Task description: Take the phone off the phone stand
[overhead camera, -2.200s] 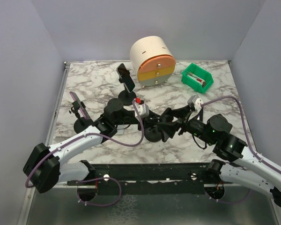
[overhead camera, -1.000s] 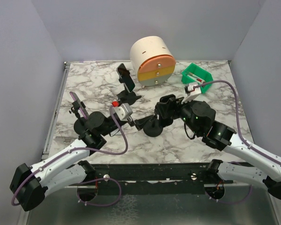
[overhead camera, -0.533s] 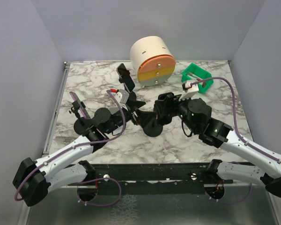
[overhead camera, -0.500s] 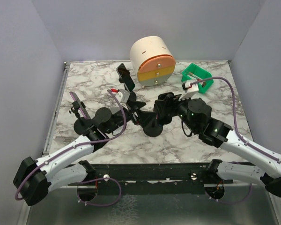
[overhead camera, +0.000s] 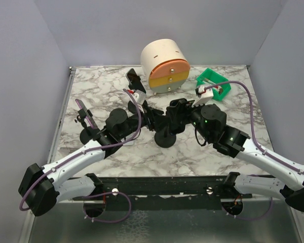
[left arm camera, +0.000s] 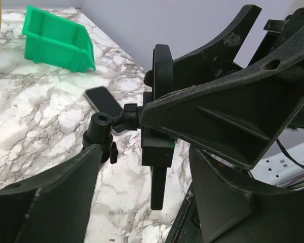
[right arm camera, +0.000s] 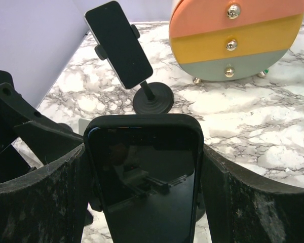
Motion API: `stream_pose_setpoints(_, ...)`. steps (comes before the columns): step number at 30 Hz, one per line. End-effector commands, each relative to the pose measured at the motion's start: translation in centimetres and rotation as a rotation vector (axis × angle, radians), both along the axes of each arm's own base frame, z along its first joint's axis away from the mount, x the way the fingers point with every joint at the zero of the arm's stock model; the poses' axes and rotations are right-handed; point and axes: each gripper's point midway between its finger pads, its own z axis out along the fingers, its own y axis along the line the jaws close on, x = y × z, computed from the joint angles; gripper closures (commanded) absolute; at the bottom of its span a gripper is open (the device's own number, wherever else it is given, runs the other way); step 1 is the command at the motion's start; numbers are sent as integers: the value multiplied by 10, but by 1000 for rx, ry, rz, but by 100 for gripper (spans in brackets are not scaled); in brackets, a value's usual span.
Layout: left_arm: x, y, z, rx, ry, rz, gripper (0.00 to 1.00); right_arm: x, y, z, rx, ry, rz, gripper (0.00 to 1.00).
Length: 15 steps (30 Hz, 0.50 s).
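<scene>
Right hand [right arm camera: 143, 152]: the phone [right arm camera: 144, 174] stands upright between its fingers [right arm camera: 40, 202], dark screen toward the wrist camera. Both long edges of the phone meet the inner faces of the fingers, so the hand is closed on the phone.

The phone is in the clamp of the stand [overhead camera: 165, 137], whose round base sits on the marble table [overhead camera: 101, 86] below the two hands. The top view hides the phone itself behind the hands.

Left hand [left arm camera: 147, 154]: it faces the right hand from the other side of the stand. Its fingers [left arm camera: 45, 202] stand apart, with the stand's ball joint and clamp between them. One finger is right at the joint knob and a gap shows at the other, so this hand grips nothing.

Beyond the right hand's fingertips, a second phone [right arm camera: 119, 43] sits tilted on its own stand [right arm camera: 153, 98]. A round drawer unit [right arm camera: 233, 35] with orange, yellow and grey fronts stands just past that.

Beyond the left hand's fingertips, well apart from it, is a green bin [left arm camera: 55, 35].
</scene>
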Motion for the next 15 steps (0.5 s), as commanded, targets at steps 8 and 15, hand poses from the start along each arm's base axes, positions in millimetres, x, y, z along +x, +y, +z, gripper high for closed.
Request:
stream_pose_setpoints(8,-3,-14,-2,28,2,-70,48,0,-3,-21,-71,54,-7,71)
stream_pose_setpoints(15,-5,-13,6,23,-24,-80,71,0,-2,-21,-67,57,-1,71)
